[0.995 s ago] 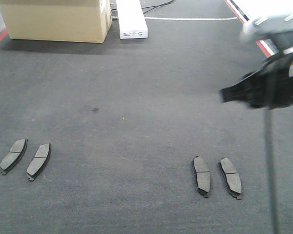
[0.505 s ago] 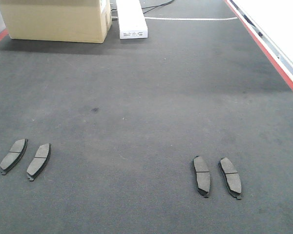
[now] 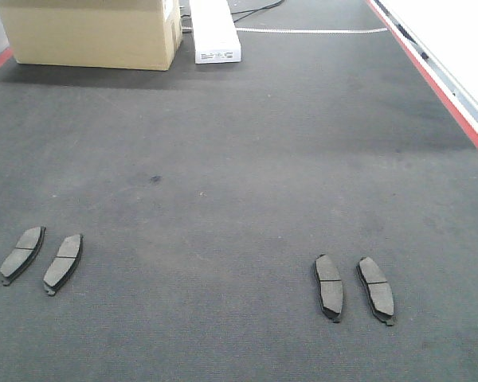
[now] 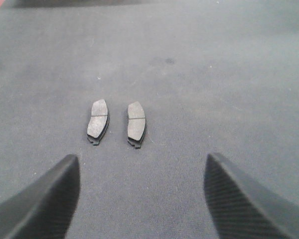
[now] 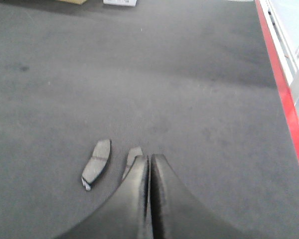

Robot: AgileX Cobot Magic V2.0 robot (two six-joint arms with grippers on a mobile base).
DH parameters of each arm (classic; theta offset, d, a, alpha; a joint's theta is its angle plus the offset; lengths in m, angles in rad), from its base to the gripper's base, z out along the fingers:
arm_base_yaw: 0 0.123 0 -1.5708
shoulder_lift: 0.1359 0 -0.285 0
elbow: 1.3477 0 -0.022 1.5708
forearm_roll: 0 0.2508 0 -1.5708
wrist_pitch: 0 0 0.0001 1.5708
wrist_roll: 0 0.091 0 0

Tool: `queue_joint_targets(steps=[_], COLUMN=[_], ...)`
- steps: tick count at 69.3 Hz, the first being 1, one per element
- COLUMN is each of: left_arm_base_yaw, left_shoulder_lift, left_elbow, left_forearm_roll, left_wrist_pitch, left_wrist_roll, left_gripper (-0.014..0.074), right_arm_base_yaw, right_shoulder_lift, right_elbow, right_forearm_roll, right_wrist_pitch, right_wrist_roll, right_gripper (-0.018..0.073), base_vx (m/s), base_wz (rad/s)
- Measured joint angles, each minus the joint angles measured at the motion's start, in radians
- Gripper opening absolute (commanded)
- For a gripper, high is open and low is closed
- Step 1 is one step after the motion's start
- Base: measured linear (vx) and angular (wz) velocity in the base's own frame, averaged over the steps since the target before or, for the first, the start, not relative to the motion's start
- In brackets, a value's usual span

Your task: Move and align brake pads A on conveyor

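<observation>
— So, the claws? 
— Right gripper (image 5: pixel 148 162) pressed shut on nothing above one grey, black-backed brake pad (image 5: pixel 133 159); left gripper (image 4: pixel 139 174) spread wide, empty. 
— Changed? 
— Right arm left the front view's right edge. Four pads lie paired low on the dark-grey felt conveyor (image 3: pixel 239 159).

A cardboard box (image 3: pixel 92 32) stands at the far left; just right of the box lies a long white box (image 3: pixel 214 30), with a dark cable (image 3: pixel 259 9) and white strip (image 3: pixel 311 31) beyond
</observation>
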Motion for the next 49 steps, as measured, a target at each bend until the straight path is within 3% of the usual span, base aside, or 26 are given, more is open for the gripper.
queue_joint_targets(steps=[16,31,49], left_arm_base_yaw=[0.0,0.0,0.0], left_shoulder_lift=[0.0,0.0,0.0], left_elbow=[0.0,0.0,0.0], left_forearm_roll=[0.0,0.0,0.0], left_wrist_pitch=[-0.001,-0.001,-0.003], left_wrist_roll=[0.0,0.0,0.0], left_gripper=[-0.0008,-0.0008,-0.0008], right_arm_base_yaw=[0.0,0.0,0.0], right_shoulder_lift=[-0.127,-0.197,-0.205], right_elbow=[0.157,0.288,0.324], right_forearm_roll=[0.0,0.0,-0.001], right_wrist_pitch=[-0.045,-0.141,-0.157], right_wrist_roll=[0.0,0.0,0.0], right_gripper=[-0.0007,-0.0007,-0.0007], base_vx=[0.0,0.0,0.0], base_wz=[0.0,0.0,0.0])
